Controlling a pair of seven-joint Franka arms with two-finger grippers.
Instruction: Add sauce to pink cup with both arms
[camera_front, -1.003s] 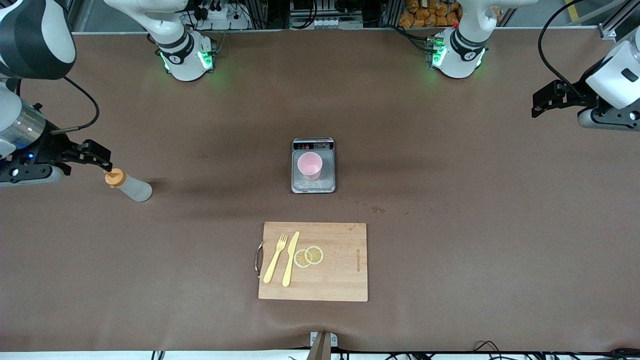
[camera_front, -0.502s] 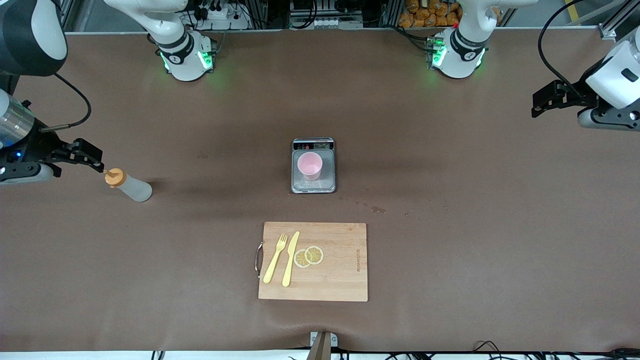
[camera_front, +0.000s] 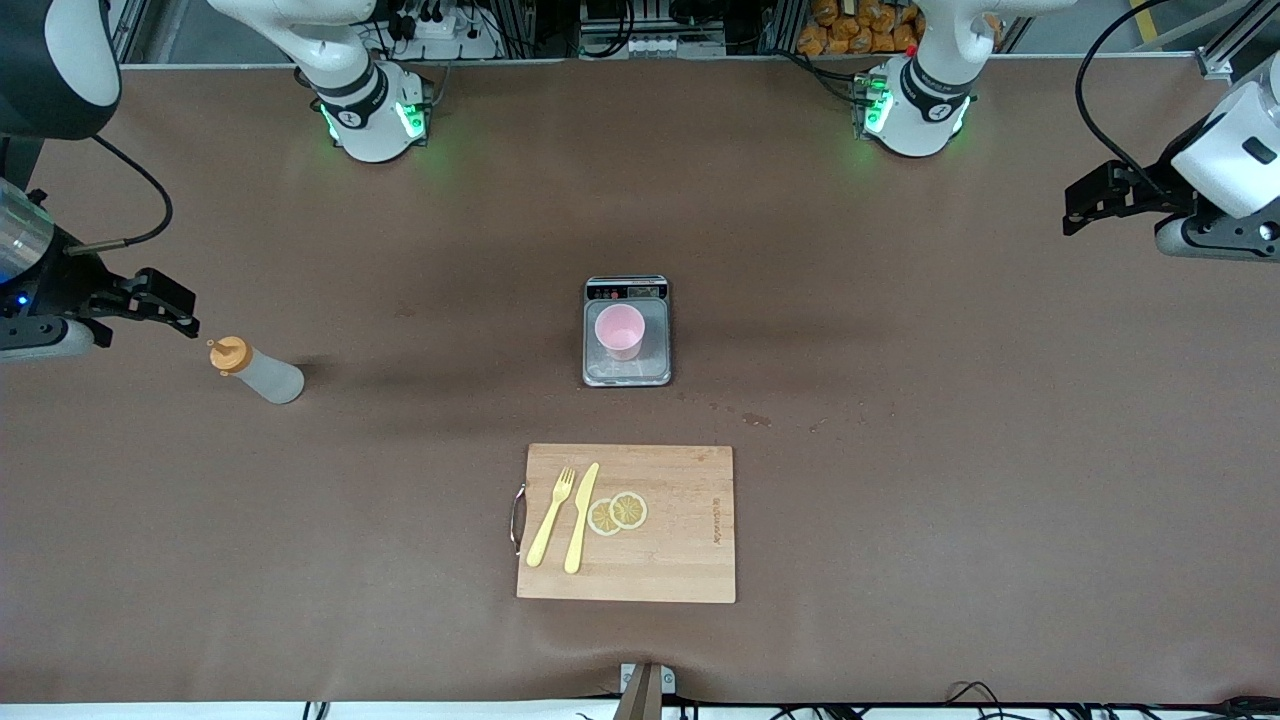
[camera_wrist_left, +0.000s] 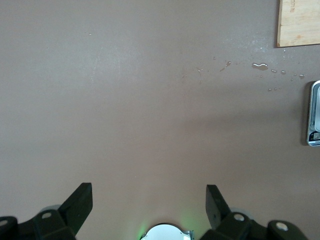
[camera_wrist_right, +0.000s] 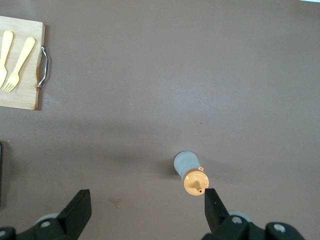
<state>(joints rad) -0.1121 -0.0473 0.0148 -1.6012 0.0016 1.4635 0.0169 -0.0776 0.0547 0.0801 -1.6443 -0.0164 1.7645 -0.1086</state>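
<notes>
**Sauce bottle stands apart from open gripper as pink cup sits on scale**

Sauce (camera_front: 256, 371) is seen standing upright on a brown-covered table (camera_front: 900, 480), toward the right arm's end of it, with its orange cap on top. The covering is marked by a few wet spots (camera_front: 757, 420) near the middle. Along the table's upper edge in the front view, metal framing, cables and a heap of orange-brown items are shown past the two lit arm bases.

The right gripper (camera_front: 172, 310) is held in the air well above the height of the bottle's cap, not touching it, its fingers spread wide with nothing between them. The left gripper (camera_front: 1085, 205) is held over the left arm's end of the table, well apart from every object, its fingers likewise spread and empty; that arm waits.

The pink cup (camera_front: 620, 331) is placed on a small scale (camera_front: 627, 375) at the table's centre. Nearer the front camera, a wooden cutting board (camera_front: 680, 560) is laid out with a yellow fork (camera_front: 551, 516), a yellow knife (camera_front: 581, 517) and two lemon slices (camera_front: 618, 512).

The bottle's cap and nozzle are shown from above in the right wrist view, seen past one fingertip (camera_wrist_right: 214, 202), together with the board's metal handle (camera_wrist_right: 44, 67). The droplets are shown most clearly in the left wrist view, along with one edge of the scale and a corner of the board.
</notes>
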